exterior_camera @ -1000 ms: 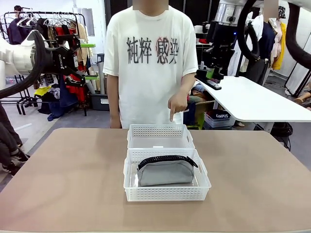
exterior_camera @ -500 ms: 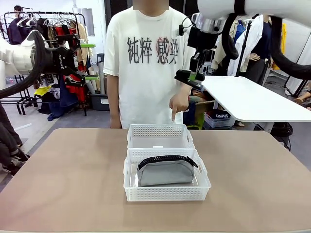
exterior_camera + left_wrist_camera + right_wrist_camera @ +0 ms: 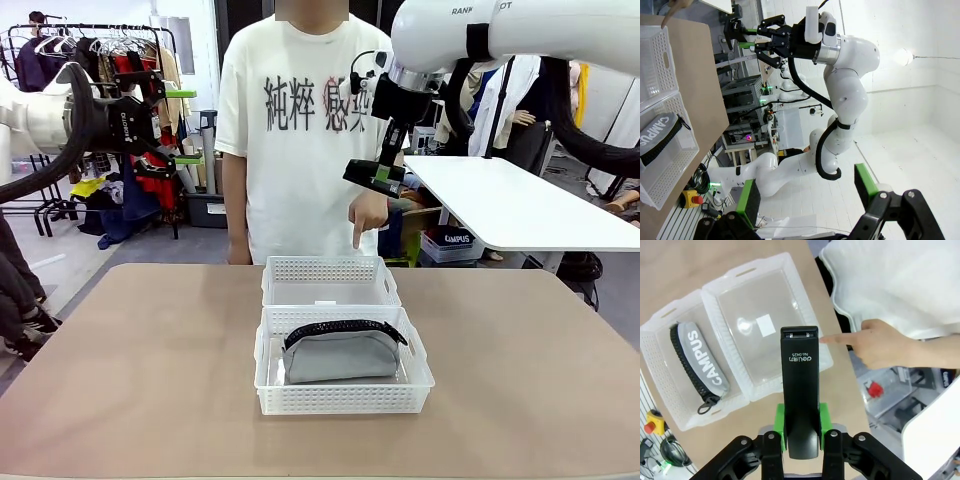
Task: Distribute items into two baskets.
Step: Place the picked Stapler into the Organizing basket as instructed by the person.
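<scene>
Stapler (image 3: 800, 390), clamped in your right gripper (image 3: 375, 178), has swung in above the empty far basket (image 3: 330, 283) the person's hand (image 3: 367, 212) points to; your left gripper (image 3: 172, 125) stays open.

Two baskets touch mid-counter (image 3: 140, 380): the near basket (image 3: 343, 398) holds the pouch (image 3: 340, 354); the far basket (image 3: 330, 270) sits behind it, toward the counter's far edge.
</scene>
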You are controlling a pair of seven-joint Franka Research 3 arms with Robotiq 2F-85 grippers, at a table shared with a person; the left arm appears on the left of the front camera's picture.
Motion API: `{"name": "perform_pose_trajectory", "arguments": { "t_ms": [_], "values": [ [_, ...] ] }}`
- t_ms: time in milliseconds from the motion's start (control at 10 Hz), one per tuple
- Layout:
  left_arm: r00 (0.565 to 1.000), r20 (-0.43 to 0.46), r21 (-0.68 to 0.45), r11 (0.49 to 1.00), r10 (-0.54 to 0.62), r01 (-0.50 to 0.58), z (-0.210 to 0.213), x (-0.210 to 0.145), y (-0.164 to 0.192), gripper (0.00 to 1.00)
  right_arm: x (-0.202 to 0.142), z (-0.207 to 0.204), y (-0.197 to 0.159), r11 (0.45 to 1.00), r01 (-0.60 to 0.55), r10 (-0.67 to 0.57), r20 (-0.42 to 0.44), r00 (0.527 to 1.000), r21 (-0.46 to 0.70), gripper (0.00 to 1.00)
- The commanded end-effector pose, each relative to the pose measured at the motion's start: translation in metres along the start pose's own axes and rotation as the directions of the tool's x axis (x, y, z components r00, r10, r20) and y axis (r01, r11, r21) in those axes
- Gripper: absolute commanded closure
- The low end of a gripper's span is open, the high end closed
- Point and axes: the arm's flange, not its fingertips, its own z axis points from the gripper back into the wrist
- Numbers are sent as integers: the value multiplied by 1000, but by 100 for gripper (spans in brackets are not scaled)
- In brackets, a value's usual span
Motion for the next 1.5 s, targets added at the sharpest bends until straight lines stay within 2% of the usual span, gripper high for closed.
{"name": "perform_pose_trajectory", "arguments": {
  "t_ms": [0, 300, 500, 700, 1200, 1400],
  "values": [
    [1000, -6, -5, 1000, 6, -6, 1, -3, -3, 0, 2, 6, -3, 1000, 21, -21, 1, 1000, 1, 100],
    [1000, -6, -5, 1000, 6, -6, 1, -3, -3, 0, -1, 0, -1, 1000, 2, -2, -2, 1000, 1, 100],
    [1000, -6, -5, 1000, 6, -6, 1, -3, -3, 0, 22, -26, 10, 991, -128, 129, -26, 991, 35, 100],
    [1000, -6, -5, 1000, 6, -6, 1, -3, -3, 0, 41, -52, 20, 982, -183, 185, -60, 981, 41, 100],
    [1000, -6, -5, 1000, 6, -6, 1, -3, -3, 0, 49, -153, 36, 949, -294, 304, -82, 949, 113, 100],
    [1000, -6, -5, 1000, 6, -6, 1, -3, -3, 0, 55, -180, 40, 936, -321, 335, -86, 938, 143, 100]
  ]
}}
